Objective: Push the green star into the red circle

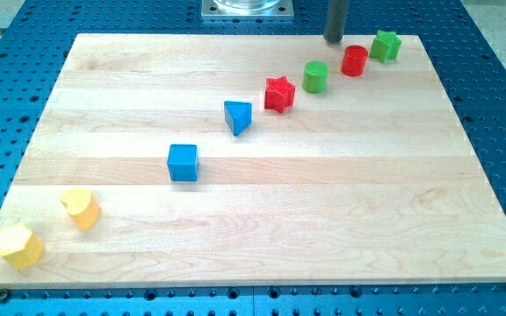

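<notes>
The green star (386, 46) sits near the top right corner of the wooden board (323, 211). The red circle (354, 61), a short red cylinder, stands just to its lower left, nearly touching it. My tip (333, 39) rests at the board's top edge, a little up and left of the red circle and left of the green star, touching neither.
A green cylinder (315, 76), a red star (278, 94), a blue triangle (238, 116) and a blue cube (183, 162) run in a diagonal line down to the left. Two yellow blocks (81, 208) (18, 246) lie near the bottom left corner.
</notes>
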